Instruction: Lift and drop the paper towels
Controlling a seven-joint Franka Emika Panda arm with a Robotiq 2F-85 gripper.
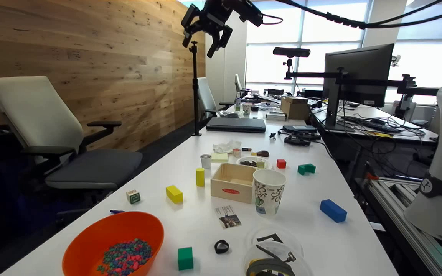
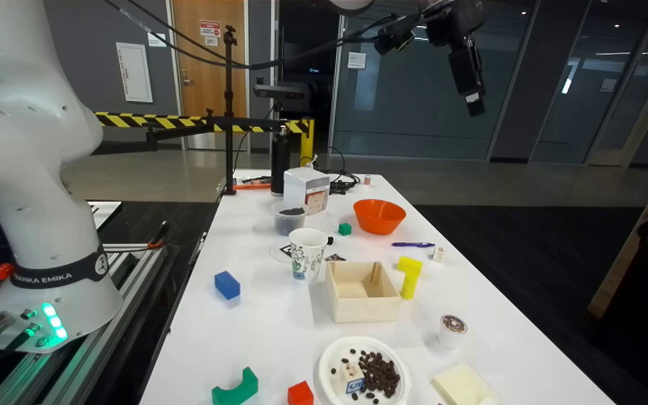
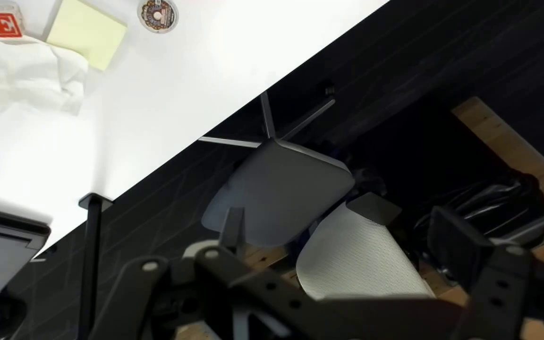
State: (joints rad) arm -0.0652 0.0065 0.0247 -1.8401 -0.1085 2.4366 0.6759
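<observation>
White table (image 1: 297, 199), in an ext. view: gripper (image 1: 199, 46) hi up, spread wide, nothing held. In an ext. view: fingers (image 2: 466, 73) touching nothing. Wrist view: crumpled paper towel (image 3: 21, 78) on table, prob. touching yellow pad (image 3: 88, 35) & E block (image 3: 3, 24); off-ctr grab could drag both.

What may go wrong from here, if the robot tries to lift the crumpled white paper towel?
The open black gripper might catch the square pale-yellow note pad or red-lettered pale block, both close beside the towel. Travelling there, it might bump the slim black upright pole.
</observation>
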